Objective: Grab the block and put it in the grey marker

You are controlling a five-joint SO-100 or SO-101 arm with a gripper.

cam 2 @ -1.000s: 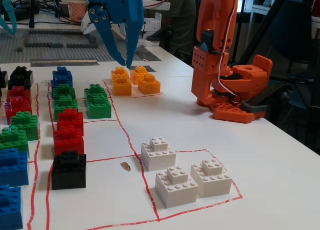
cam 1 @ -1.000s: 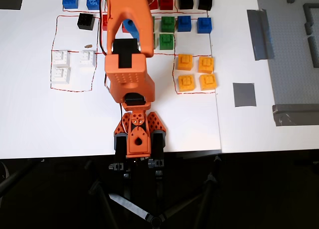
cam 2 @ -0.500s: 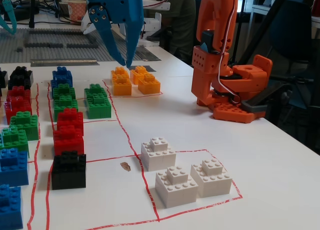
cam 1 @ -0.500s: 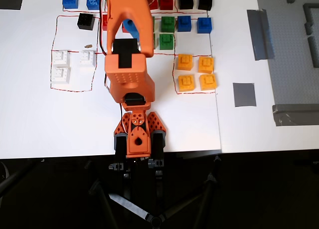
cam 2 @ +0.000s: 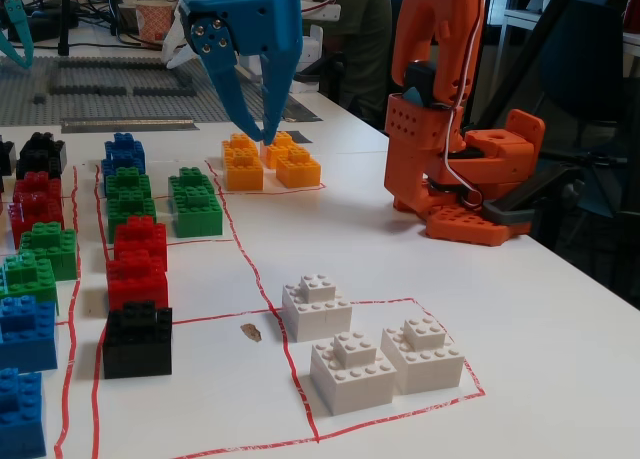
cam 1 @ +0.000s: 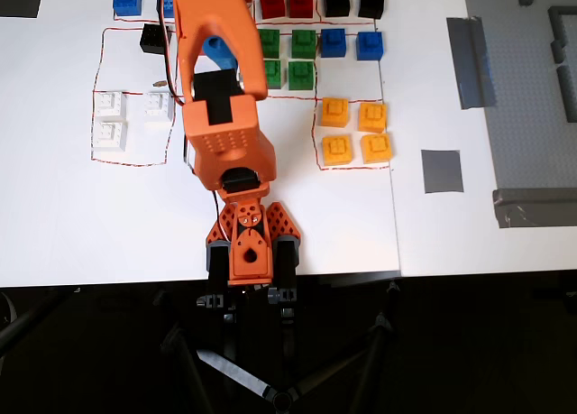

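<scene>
Approach step judged in hand: blue gripper (cam 2: 254,134) is held aloft above the brick rows, fingers closed, nothing carried. Red blocks (cam 2: 138,254) sit untouched between green bricks (cam 2: 195,201) and a black brick (cam 2: 137,337). Grey marker (cam 1: 442,171) lies well apart, unoccupied. A move left past the red blocks is called for next.

A white bench (cam 1: 81,225) is carrying bricks grouped inside red outlines. Yellow bricks (cam 1: 355,131), white bricks (cam 2: 365,344) and green bricks (cam 1: 288,58) are sitting on it. A grey marker (cam 1: 442,170) is lying flat, well apart from the red bricks (cam 2: 138,261).
</scene>
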